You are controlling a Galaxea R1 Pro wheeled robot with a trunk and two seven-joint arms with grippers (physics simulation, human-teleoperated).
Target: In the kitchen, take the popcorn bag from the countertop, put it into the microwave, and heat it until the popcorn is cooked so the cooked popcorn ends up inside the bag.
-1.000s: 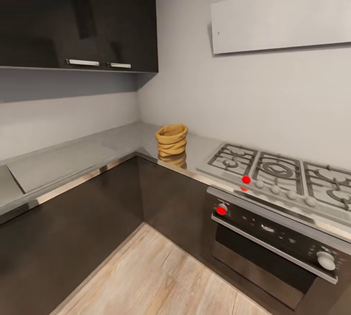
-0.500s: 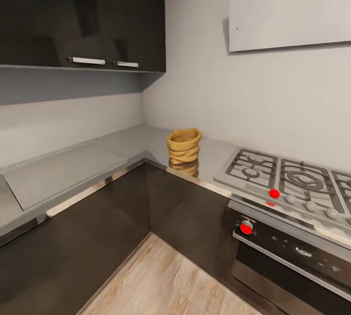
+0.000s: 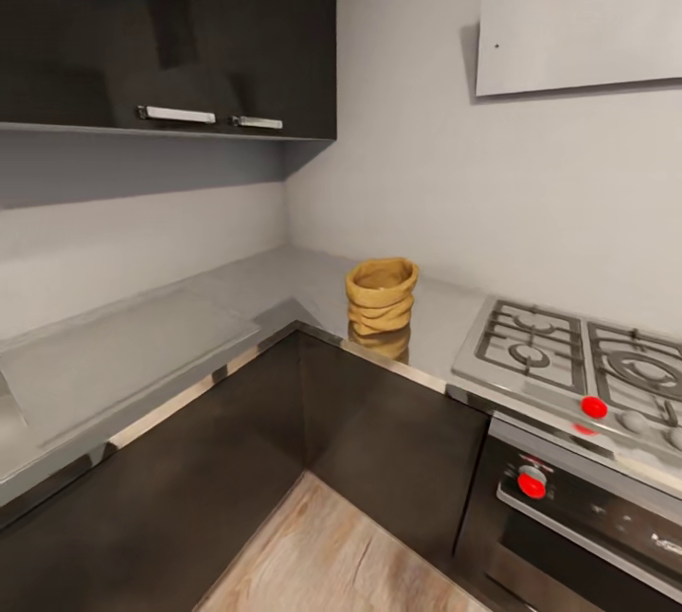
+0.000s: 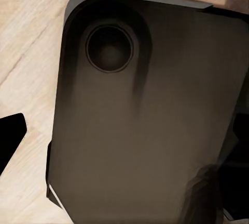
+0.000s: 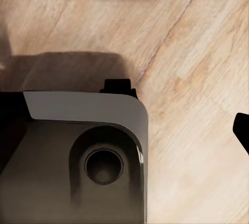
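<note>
- Kitchen corner: pale grey walls, dark glossy cabinets (image 3: 170, 25), wood floor (image 3: 341, 555).
- Bench (image 3: 142, 347): smooth reflective grey slab.
- Popcorn bag (image 3: 381, 295): wrinkled mustard sack with rolled rim, upright near bench corner, beside hob (image 3: 578, 356).
- Tools: open or closed, cannot tell.
- Step: approach squarely, stop within reach before raising an arm.

mustard-tan popcorn bag (image 3: 381, 296), grey (mirror-like) countertop (image 3: 284, 282)

The reflective grey steel-like L-shaped table (image 3: 189, 328) carried a wrinkled mustard-tan cloth sack (image 3: 381, 296) at its corner, a grey gas hob (image 3: 568, 361) at its 3 o'clock.
</note>
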